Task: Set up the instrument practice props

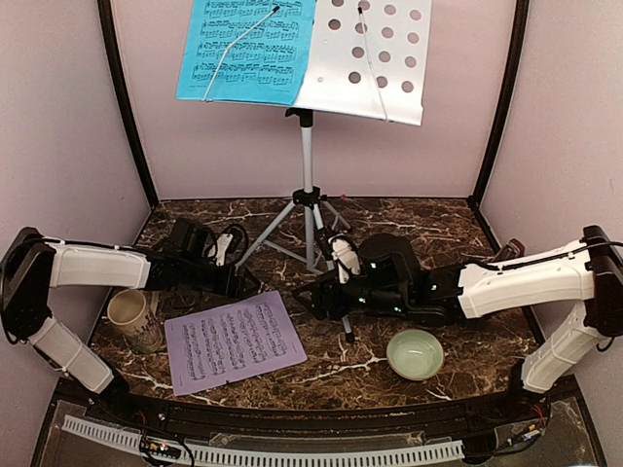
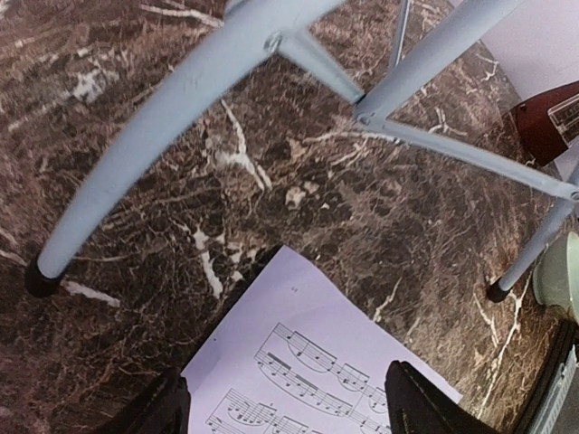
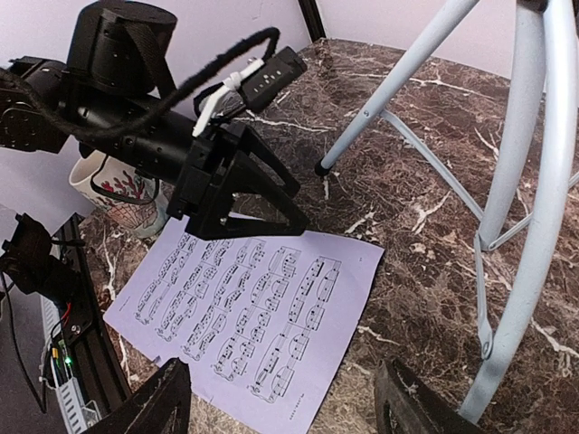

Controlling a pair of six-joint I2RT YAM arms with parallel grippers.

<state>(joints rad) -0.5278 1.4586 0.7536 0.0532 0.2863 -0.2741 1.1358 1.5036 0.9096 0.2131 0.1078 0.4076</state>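
My left pincer [image 2: 288, 389] and right pincer [image 3: 280, 384] spread empty, flanking lilac sheet [image 1: 234, 341] on worktop [image 1: 409, 229], poised to lift it

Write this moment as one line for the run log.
blue sheet: on stand | lilac sheet: flat on table | left gripper: open, at its edge | right gripper: open, beside it

You've got the silver-white music stand [image 1: 309, 156] upright at the back, tripod legs spread. The blue sheet [image 1: 248, 49] sits on the left half of its perforated desk, under a wire holder. Your lilac sheet [image 1: 234, 341] lies flat, face up, in front of the tripod. The reddish-brown metronome [image 2: 545, 125] peeks in on the right, mostly hidden.
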